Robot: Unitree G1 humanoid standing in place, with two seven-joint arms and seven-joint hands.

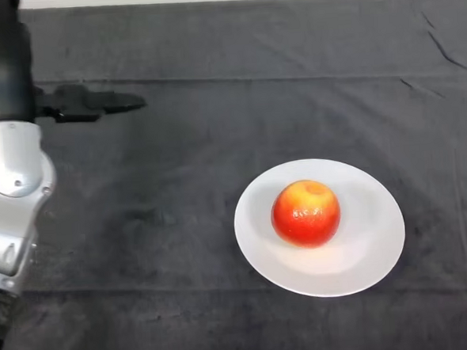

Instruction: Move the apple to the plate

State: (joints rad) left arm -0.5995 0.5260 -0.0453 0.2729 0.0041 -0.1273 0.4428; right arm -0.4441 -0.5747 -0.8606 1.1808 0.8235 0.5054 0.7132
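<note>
Hand (86, 103) open, far from apple (306, 213).

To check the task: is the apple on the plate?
Yes. The apple rests on the white plate, near its middle.

Bare cloth (165, 227) all round plate (373, 246) with apple (306, 213).
</note>
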